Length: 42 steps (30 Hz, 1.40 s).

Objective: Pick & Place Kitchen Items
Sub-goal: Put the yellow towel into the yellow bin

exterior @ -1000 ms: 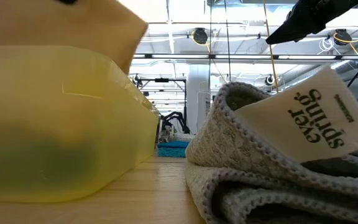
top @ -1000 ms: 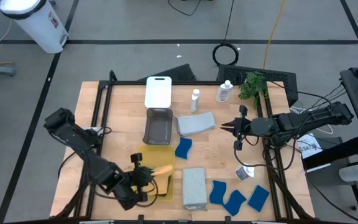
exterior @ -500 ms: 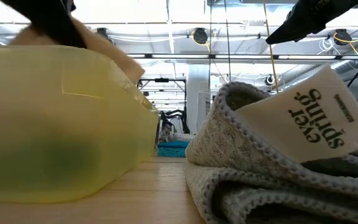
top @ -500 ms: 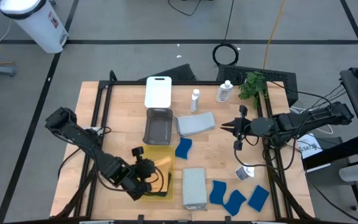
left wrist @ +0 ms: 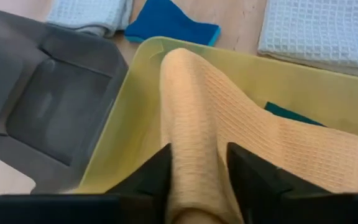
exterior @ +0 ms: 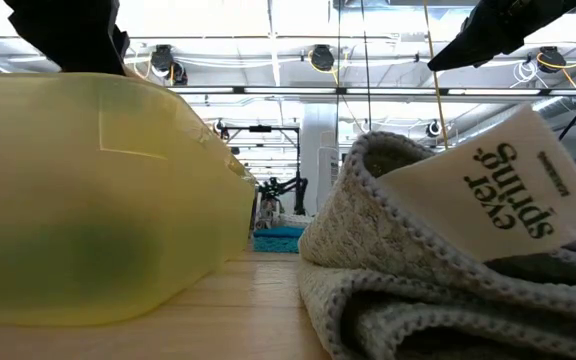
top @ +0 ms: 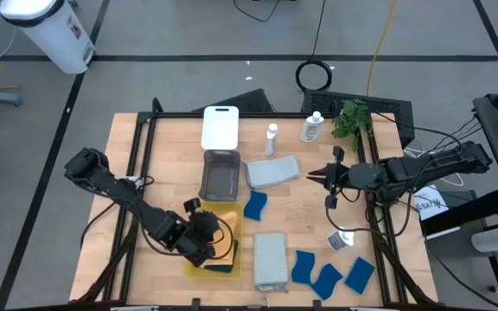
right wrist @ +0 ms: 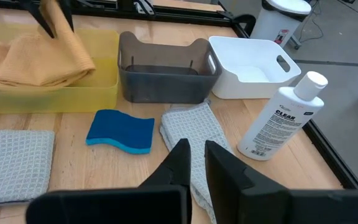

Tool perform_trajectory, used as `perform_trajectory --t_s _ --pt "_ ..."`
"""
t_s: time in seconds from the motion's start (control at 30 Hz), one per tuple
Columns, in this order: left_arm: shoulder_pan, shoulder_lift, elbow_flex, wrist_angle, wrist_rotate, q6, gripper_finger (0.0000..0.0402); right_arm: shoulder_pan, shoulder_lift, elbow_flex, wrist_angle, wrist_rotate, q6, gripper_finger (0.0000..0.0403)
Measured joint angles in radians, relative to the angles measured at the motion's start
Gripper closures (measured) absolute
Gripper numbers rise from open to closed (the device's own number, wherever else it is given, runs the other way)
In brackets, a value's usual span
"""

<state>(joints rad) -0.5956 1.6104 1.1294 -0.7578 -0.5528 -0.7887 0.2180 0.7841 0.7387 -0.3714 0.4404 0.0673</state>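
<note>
My left gripper (left wrist: 199,152) is opening on the orange cloth (left wrist: 229,143) over the yellow tray (top: 199,266) at the table's near middle; it also shows in the high view (top: 206,231). A dark teal cloth (left wrist: 291,115) lies in the tray under the orange one. My right gripper (top: 312,175) hangs shut and empty above the table at the right, over a pale grey cloth (top: 272,171). A second pale grey cloth (top: 271,259) lies beside the tray. Several blue sponges (top: 327,275) and three white bottles (top: 312,128) rest on the table. My left gripper has a raised fold of the orange cloth (left wrist: 194,171) between its two fingers (left wrist: 157,171), coming from above and slanting down. The cloth's top is held up (right wrist: 61,22), and the rest of it lies spread in the yellow tray (right wrist: 39,68), slack.
A grey tray (top: 220,174) and a white tray (top: 220,127) stand in a row beyond the yellow one. One blue sponge (top: 255,205) lies right of the grey tray. One bottle (top: 341,239) lies on its side at the right. A green plant (top: 350,117) stands at the far right corner.
My left gripper has gone down and a little toward the far edge with the orange cloth. The cloth, held above the yellow tray's rim a second ago, has sunk into the tray and lies mostly on its floor.
</note>
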Motion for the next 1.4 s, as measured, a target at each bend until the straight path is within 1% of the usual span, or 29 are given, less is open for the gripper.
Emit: perform_trajectory --t_s 0.17,0.3,0.63,0.83,0.93,1.13,1.23,1.3,1.4 --pt "0.021 0.000 0.004 -0.003 0.069 0.071 0.0184 0.000 0.000 0.000 0.000 0.000 0.000 0.0385" --pt "0.042 -0.001 0.007 -0.011 0.083 0.085 0.0161 0.000 0.000 0.000 0.000 0.000 0.000 0.0385" --pt "0.098 -0.076 0.007 -0.104 0.073 0.051 0.0158 0.000 0.000 0.000 0.000 0.000 0.000 0.0385" --pt "0.103 -0.129 0.008 -0.108 0.029 0.039 0.0158 0.000 0.000 0.000 -0.001 0.000 0.000 0.0385" --pt "0.095 -0.140 0.008 -0.107 0.025 0.019 0.0158 0.000 0.000 0.000 -0.001 0.000 0.000 0.0385" --pt "0.072 -0.132 -0.017 -0.100 0.111 -0.067 0.0158 0.000 0.000 0.000 -0.001 0.000 0.000 0.0385" --pt "0.074 -0.119 -0.055 -0.094 0.125 -0.114 0.0158 0.000 0.000 0.000 -0.001 0.000 0.000 0.0385" --pt "0.079 -0.105 -0.090 -0.051 0.128 -0.125 0.0158 0.000 0.001 0.000 -0.001 0.000 0.000 0.0385" --pt "0.097 -0.080 -0.147 0.013 0.167 -0.103 0.0158 0.000 0.001 0.000 0.000 0.000 0.000 0.0385"
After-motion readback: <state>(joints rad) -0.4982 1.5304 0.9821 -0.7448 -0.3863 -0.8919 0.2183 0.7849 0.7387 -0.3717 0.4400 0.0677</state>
